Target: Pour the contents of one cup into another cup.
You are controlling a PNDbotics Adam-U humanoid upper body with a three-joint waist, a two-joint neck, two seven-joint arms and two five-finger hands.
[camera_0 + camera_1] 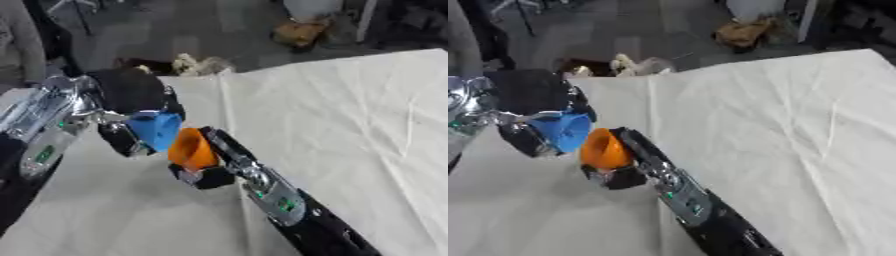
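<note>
Above the cream table cloth (350,125), my left hand (131,95) has its fingers curled round the blue cup (157,130), tilted just left of and slightly above the orange cup (192,149), which my right hand (210,172) grips with curled fingers.

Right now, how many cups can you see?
2. The blue cup is in the left hand, tipped toward the orange cup held beside it in the right hand. None visible on the cloth-covered table.
</note>
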